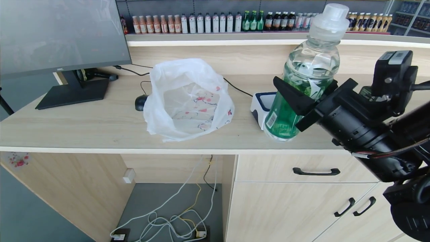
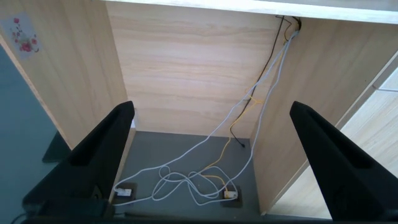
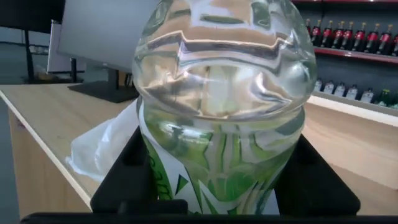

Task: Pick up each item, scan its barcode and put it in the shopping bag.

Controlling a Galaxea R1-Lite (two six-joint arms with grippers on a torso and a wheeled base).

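Right gripper (image 1: 310,99) clamped on the clear, green-labelled plastic bottle (image 1: 310,60), held nearly upright beside the white barcode scanner (image 1: 259,107); the smooth, rounded wall may twist, turning its barcode (image 1: 271,120) away.

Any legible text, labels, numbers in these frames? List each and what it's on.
No text reads clearly enough to quote.
On the bottle: green label print and a barcode, lettering blurred.
On the monitor bezel: a small mark, too small to read.
On the shopping bag: red and blue pattern, no legible words.
On the shelf bottles: labels too small to read.
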